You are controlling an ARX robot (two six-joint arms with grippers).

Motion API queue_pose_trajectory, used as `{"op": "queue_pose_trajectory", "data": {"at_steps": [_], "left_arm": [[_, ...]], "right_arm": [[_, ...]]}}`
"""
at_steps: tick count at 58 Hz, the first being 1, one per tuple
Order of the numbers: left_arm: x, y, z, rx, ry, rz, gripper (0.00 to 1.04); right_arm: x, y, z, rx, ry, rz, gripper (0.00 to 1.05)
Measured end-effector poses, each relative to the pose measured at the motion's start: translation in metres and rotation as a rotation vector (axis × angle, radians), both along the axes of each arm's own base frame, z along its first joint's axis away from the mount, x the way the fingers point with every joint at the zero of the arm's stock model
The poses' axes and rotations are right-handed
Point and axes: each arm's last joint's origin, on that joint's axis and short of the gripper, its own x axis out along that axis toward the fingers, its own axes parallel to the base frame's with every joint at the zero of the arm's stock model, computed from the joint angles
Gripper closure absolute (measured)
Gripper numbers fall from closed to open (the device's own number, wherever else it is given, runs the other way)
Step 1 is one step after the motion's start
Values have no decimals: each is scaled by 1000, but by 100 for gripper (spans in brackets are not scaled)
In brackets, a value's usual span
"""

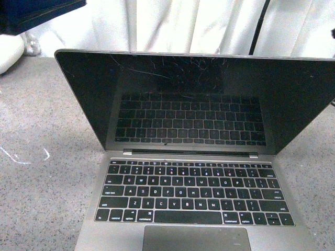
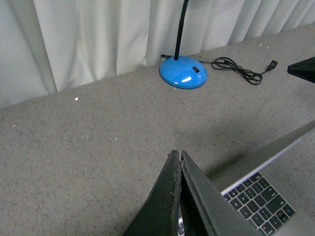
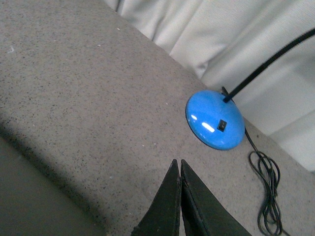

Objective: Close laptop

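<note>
the laptop is standing open; left gripper and right gripper are hanging pinched together, empty. shoving the lid hard is risking skidding or slamming it.

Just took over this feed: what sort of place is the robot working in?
Probably an indoor lab or test setup: the open laptop sits on a speckled grey surface, white curtains hang behind it, and a blue lamp base with a loose black cable stands nearby.
</note>
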Motion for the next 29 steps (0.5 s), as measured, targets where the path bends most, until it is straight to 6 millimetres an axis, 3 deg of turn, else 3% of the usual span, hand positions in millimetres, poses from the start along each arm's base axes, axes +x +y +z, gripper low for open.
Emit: {"op": "queue_pose_trajectory", "data": {"at_steps": [11, 29], "left_arm": [[16, -14, 2, 90, -19, -46, 101], [25, -28, -19, 272, -16, -161, 101]], "right_arm": [[13, 11, 2, -55, -8, 50, 104], [21, 23, 6, -91, 15, 138, 104]]}}
